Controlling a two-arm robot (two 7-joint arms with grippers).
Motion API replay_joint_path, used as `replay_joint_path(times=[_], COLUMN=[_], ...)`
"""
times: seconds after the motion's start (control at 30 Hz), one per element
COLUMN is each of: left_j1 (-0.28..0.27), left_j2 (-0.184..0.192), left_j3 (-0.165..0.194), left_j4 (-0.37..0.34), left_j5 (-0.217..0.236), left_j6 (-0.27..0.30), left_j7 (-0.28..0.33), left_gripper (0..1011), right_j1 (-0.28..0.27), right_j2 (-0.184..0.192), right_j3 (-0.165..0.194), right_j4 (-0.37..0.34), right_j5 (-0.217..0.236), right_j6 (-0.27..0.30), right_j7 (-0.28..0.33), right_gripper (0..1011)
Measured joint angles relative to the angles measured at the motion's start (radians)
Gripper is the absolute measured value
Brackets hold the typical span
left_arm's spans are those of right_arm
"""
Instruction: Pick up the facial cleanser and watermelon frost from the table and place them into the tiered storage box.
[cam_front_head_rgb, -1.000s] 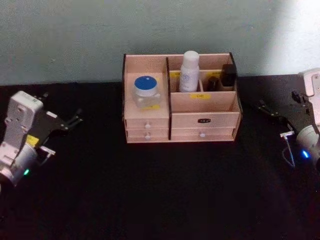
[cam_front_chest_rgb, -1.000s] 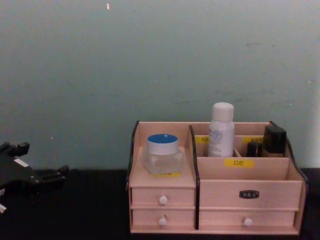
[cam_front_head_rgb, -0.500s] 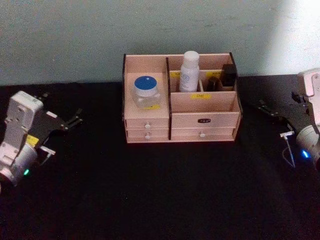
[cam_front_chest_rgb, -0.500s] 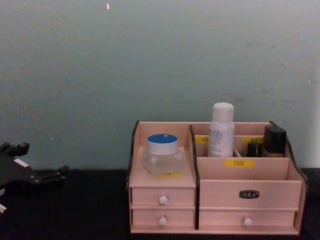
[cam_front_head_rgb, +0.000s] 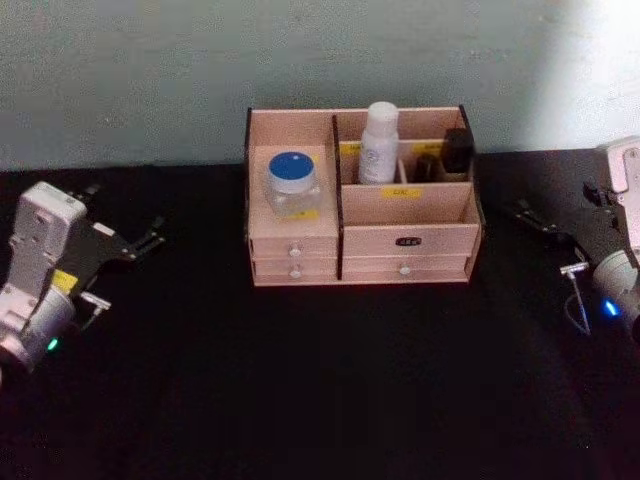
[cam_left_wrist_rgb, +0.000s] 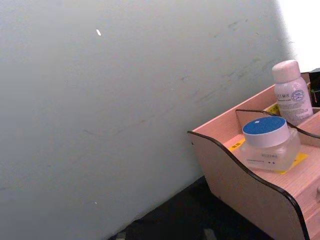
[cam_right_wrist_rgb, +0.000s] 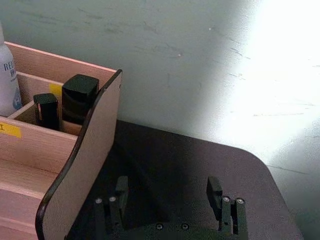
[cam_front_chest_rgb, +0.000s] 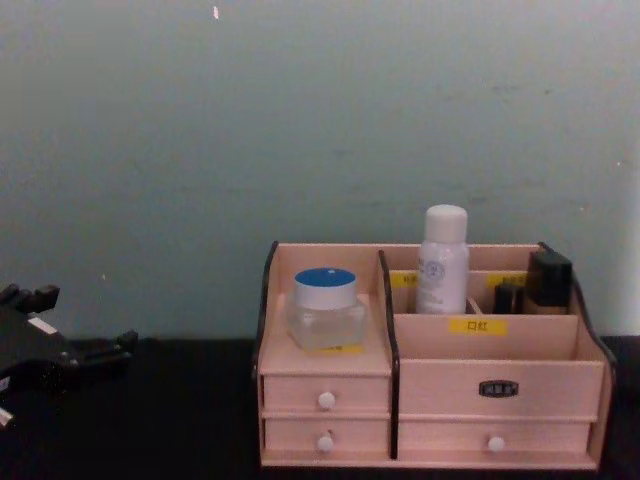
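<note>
- My left claw (cam_front_head_rgb: 150, 240) hangs over the left part of the black worktop (cam_front_head_rgb: 330, 380), well apart from the tiered storage box (cam_front_head_rgb: 405, 240). Its dark fingers stand apart and hold nothing; from the chest view the claw (cam_front_chest_rgb: 95, 350) shows as a flat black shape at the left edge.
- My right claw (cam_front_head_rgb: 527, 215) sits over the right part of the worktop, near the box's right wall. The right wrist view shows its two black fingers (cam_right_wrist_rgb: 120, 192) spread wide with nothing between them, just beside the dark-edged curved side panel of the box (cam_right_wrist_rgb: 85, 165).
- Against the frames half a second and a second ago, both claws sit in nearly the same places; the left one has drifted only slightly, and nothing in the box has shifted.
- The box is pale pinkish wood with dark-edged dividers, stepped compartments, yellow labels and small white-knobbed drawers. It stands at the back of the worktop against a smooth pale green wall (cam_front_head_rgb: 150, 70).
- On its left upper shelf rests a squat clear jar with a blue round lid (cam_front_head_rgb: 291, 185), glassy and thick-walled.
- In a rear compartment a white cylindrical bottle (cam_front_head_rgb: 379, 142) stands upright, with a rounded cap.
- To the right of the bottle, two small dark containers (cam_front_head_rgb: 446, 155) stand in the rear compartments, one taller and blocky, one shorter.
</note>
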Motion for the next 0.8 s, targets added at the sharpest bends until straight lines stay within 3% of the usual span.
replay_joint_path(times=[0.8], left_j1=[0.000], left_j2=[0.000], left_j3=[0.000], left_j4=[0.000], left_j5=[0.000], left_j6=[0.000], left_j7=[0.000], left_gripper=[1001], right_j1=[0.000], right_j2=[0.000], right_j3=[0.000], right_j4=[0.000], right_j5=[0.000], right_j6=[0.000], right_j7=[0.000], right_gripper=[1000])
